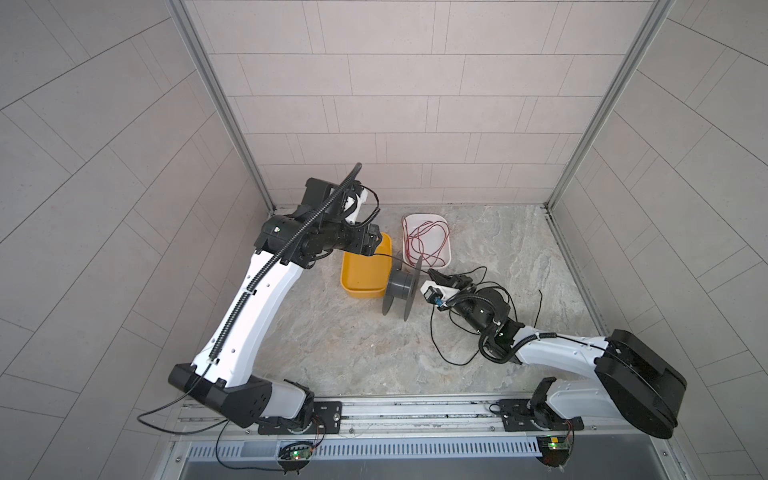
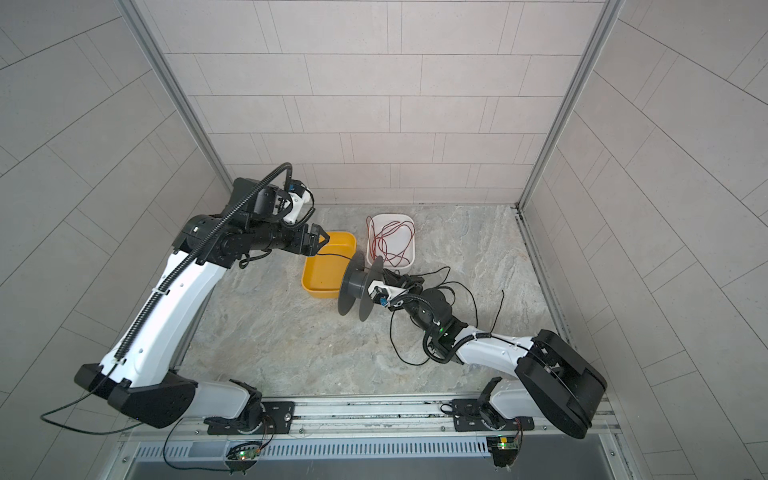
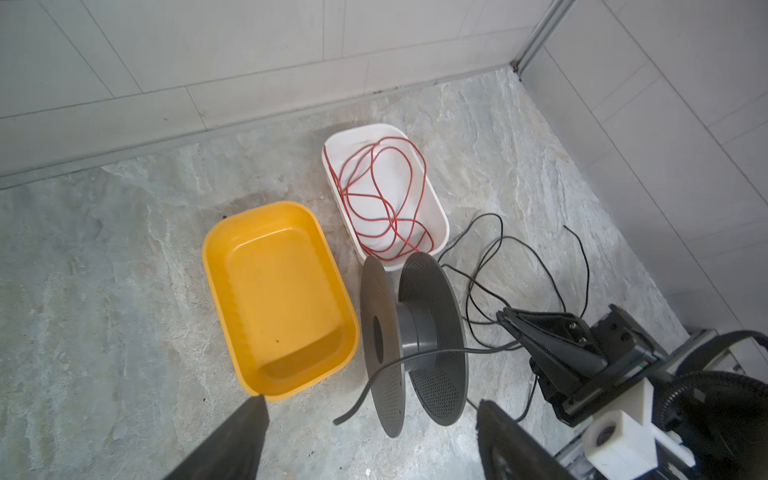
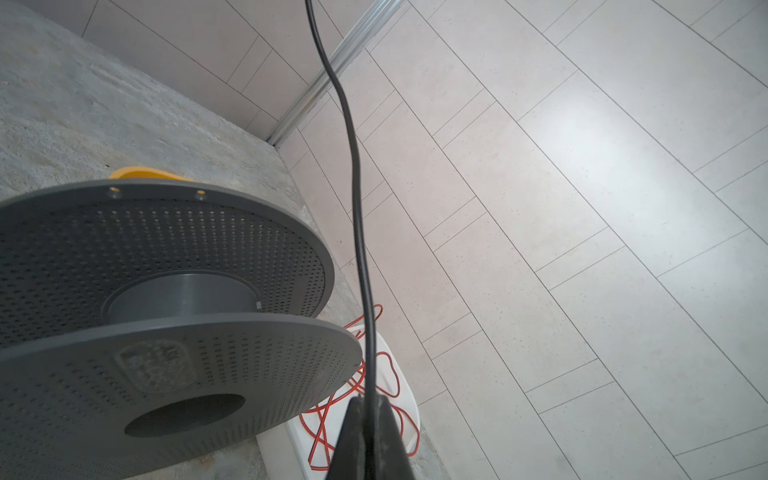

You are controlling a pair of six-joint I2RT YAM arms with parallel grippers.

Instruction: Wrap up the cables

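Right wrist: spool label unreadable; right jaws pinch cable.

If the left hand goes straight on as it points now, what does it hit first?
Probably the loose end of the cable, draped over the near flange of the spool, in line with the open left hand; the spool sits just behind. Depth is hard to judge.

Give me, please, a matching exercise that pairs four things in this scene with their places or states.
Things:
1. black cable
2. red wire
3. yellow tub
4. grey spool

States:
A. empty
B. standing on edge on the table
C. pinched in the right gripper
D. looped inside the white tub

Pairs: 1-C, 2-D, 3-A, 4-B.
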